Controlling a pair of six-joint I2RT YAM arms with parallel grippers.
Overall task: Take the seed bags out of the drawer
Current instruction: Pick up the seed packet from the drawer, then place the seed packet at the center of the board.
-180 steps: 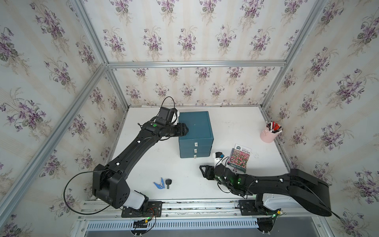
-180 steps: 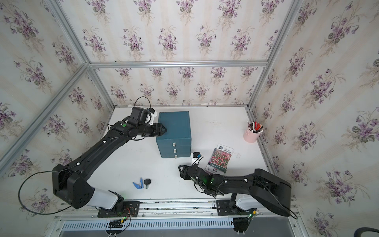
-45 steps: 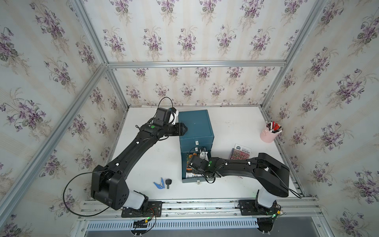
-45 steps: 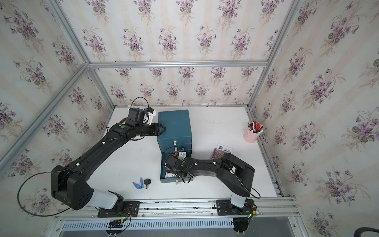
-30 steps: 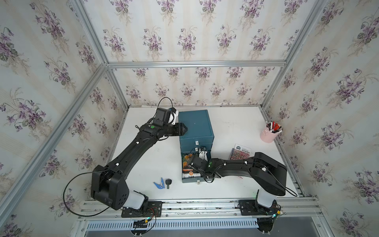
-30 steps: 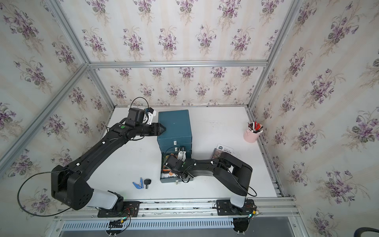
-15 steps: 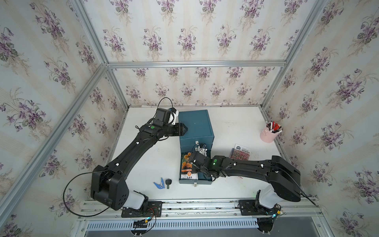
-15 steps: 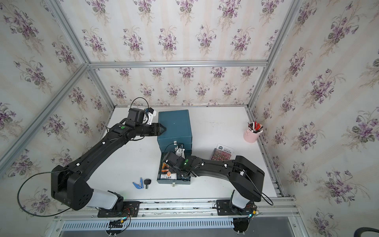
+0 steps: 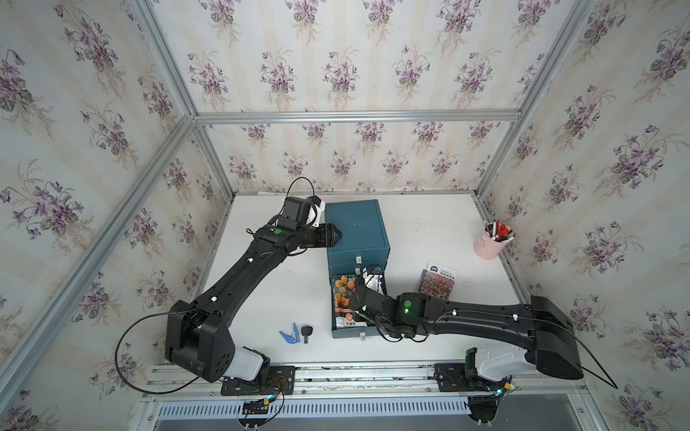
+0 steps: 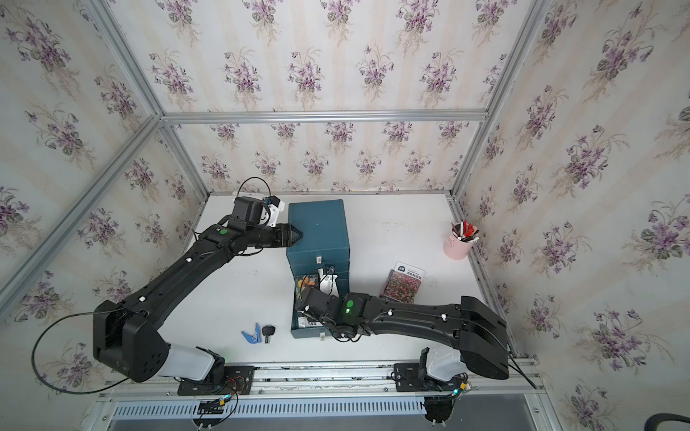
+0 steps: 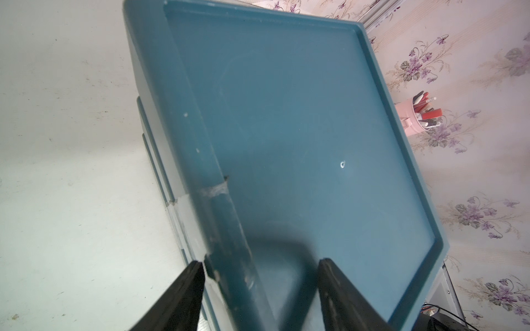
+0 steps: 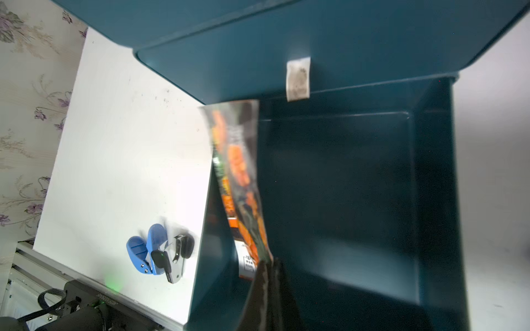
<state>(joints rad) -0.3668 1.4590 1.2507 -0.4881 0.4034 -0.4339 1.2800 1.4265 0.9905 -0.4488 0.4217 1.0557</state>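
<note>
- Floral-papered walls on an aluminium frame close in three sides of a white table (image 9: 422,231), matt and lightly scuffed.
- A teal, smooth, boxy cabinet (image 9: 354,227) stands mid-table towards the back. Its top is a shallow tray with a raised rim.
- The bottom drawer (image 9: 351,332) is pulled out towards the front edge. It is a deep, dark box with straight walls.
- The right gripper (image 12: 268,268) reaches into the drawer from the right. Its fingers are pressed together on the lower corner of the marigold bag (image 12: 241,177).
- That glossy, flat bag stands on edge and bowed against the drawer's left wall. Its pinched end seems lifted off the floor, though blur makes this unsure.
- In both top views the marigold bag (image 9: 344,289) fills the drawer's left half.
- The left gripper (image 11: 261,260) straddles the cabinet's left top rim, fingers spread wide, one outside the wall and one over the tray.
- The field bag (image 9: 437,281) lies flat on the table, just right of the drawer and apart from it.
- A pink cup (image 9: 487,246) of pens stands near the right edge.
- A blue plastic clip (image 9: 289,334) and a black key (image 9: 307,331) lie close together, not touching, left of the drawer front.
- Bare table lies between cabinet and cup, and left of the cabinet beneath the left arm.
</note>
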